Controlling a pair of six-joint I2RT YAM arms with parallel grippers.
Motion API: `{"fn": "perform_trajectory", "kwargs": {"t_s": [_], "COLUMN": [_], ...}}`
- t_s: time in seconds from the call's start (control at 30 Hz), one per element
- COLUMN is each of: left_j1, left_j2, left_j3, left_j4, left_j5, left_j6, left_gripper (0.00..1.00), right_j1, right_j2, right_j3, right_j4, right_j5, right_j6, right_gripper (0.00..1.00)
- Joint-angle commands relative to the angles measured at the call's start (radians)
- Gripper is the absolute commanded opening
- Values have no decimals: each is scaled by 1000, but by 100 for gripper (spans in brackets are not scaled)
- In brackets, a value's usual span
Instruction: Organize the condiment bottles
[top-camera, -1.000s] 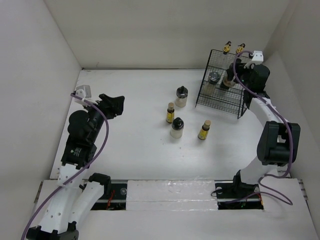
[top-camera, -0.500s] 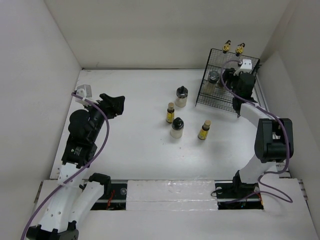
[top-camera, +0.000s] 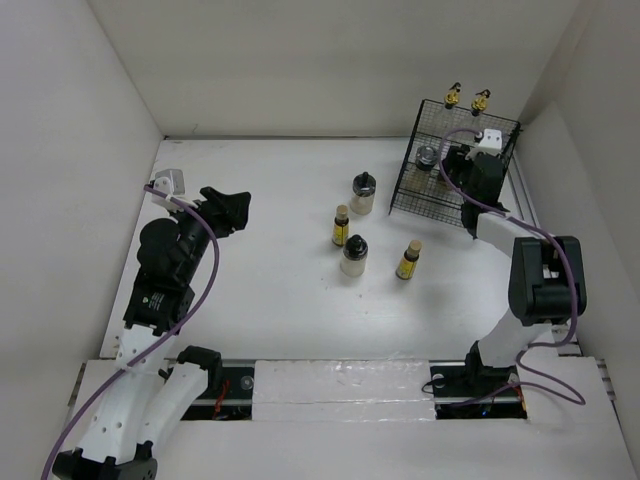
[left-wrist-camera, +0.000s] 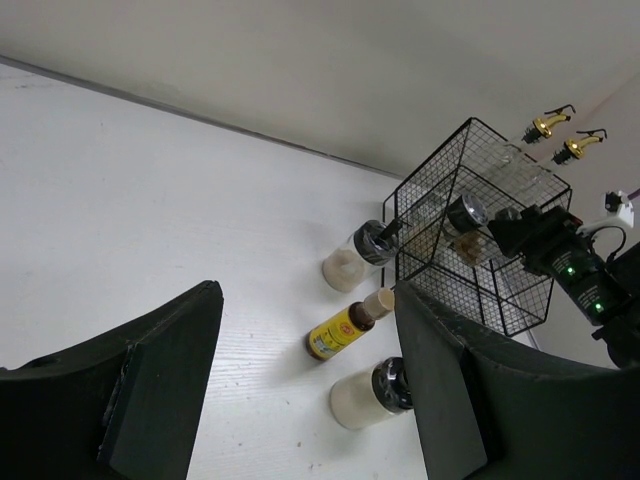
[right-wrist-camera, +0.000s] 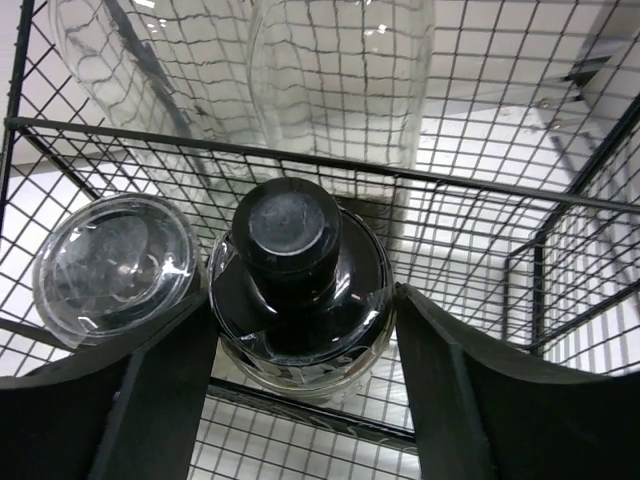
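**Mia:** Where is the right gripper (right-wrist-camera: 300, 300)?

**Ben:** Inside the black wire rack (top-camera: 408, 180), at the far right of the desk (top-camera: 260, 290). Its two fingers are on both sides of a black-capped jar (right-wrist-camera: 293, 225). It is not gripping it.

**Mia:** Which way does that jar point?

**Ben:** Straight up, cap on top. It is in the front part of the rack. A clear-lidded jar (right-wrist-camera: 112, 262) stands just beside it. Two tall glass bottles (right-wrist-camera: 340, 80) stand behind, also straight up.

**Mia:** And the others?

**Ben:** Two yellow bottles (top-camera: 340, 226) and two squat jars (top-camera: 354, 256) stand up on the desk, left of the rack, near each other, caps up.

**Mia:** The left gripper (top-camera: 240, 208)?

**Ben:** Open, with nothing in it. It hangs over the left side of the desk, well apart from the bottles.
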Motion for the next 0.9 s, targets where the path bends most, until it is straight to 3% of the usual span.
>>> {"fn": "perform_trajectory", "kwargs": {"t_s": [0.0,0.23,0.47,0.57,0.6,0.63,0.7,0.8,0.87], "left_j1": [5,5,5,5,5,5,5,5,5], "left_j2": [-8,1,1,1,1,1,-8,-8,-8], "left_j3": [-3,-3,-3,-3,-3,-3,-3,-3,-3], "left_j4": [58,58,58,58,58,58,58,47,47], "left_j5": [18,18,18,18,18,18,18,6,6], "left_j6": [5,5,5,5,5,5,5,5,5], "left_gripper": [65,65,65,65,65,65,65,65,64], "right_j1": [10,10,10,65,85,105,176,275,315], "right_j2": [12,-9,-158,-213,-226,-235,-235,-215,-172], "right_j3": [44,67,55,33,33,42,53,53,79], "right_j4": [53,-7,-36,-47,-58,-73,-99,-122,-141], "right_j5": [-13,-13,-4,-4,-4,-4,-33,-90,-149], "right_j6": [48,57,25,-18,-39,-39,-61,-70,-70], "right_gripper": [74,89,89,72,51,37,21,18,39]}}
